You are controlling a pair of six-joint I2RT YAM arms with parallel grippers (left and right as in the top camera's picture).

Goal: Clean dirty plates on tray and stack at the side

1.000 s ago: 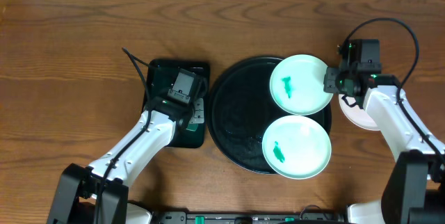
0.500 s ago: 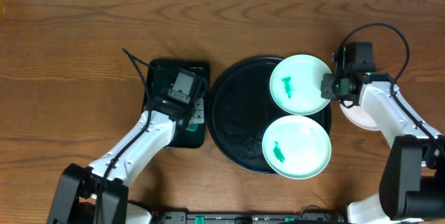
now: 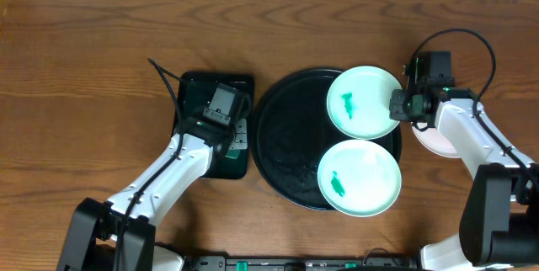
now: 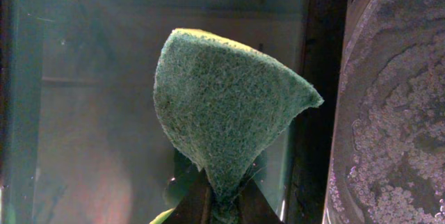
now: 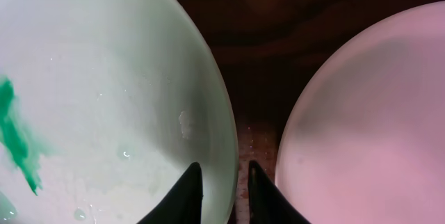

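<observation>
A large round black tray with a raised rim (image 3: 286, 140) is found at the middle of the brown wooden surface (image 3: 84, 44). Two pale mint-green round plates are carried on its right half, each overhanging the rim. The upper mint-green plate (image 3: 364, 103) is marked by a small green smear (image 3: 346, 103); the lower mint-green plate (image 3: 360, 178) is marked likewise. The two plates lie edge to edge; whether they touch cannot be told. A white round plate (image 3: 440, 143) is set on the surface just right of the tray, partly hidden under the right arm.

The right hand (image 5: 222, 175) is placed at the right edge of the upper mint-green plate. In the right wrist view one finger is seen over the plate's inner face and the other outside its rim, so that the rim is straddled. Whether the rim is actually clamped cannot be told.

The left hand (image 4: 222, 200) is clenched on a green scouring sponge (image 4: 222, 113), which is pinched at its lower end and fanned out above the fingers. It is held over a smaller rectangular black tray (image 3: 189, 94) just left of the round tray. Droplets are seen on the round tray's edge in the left wrist view.
</observation>
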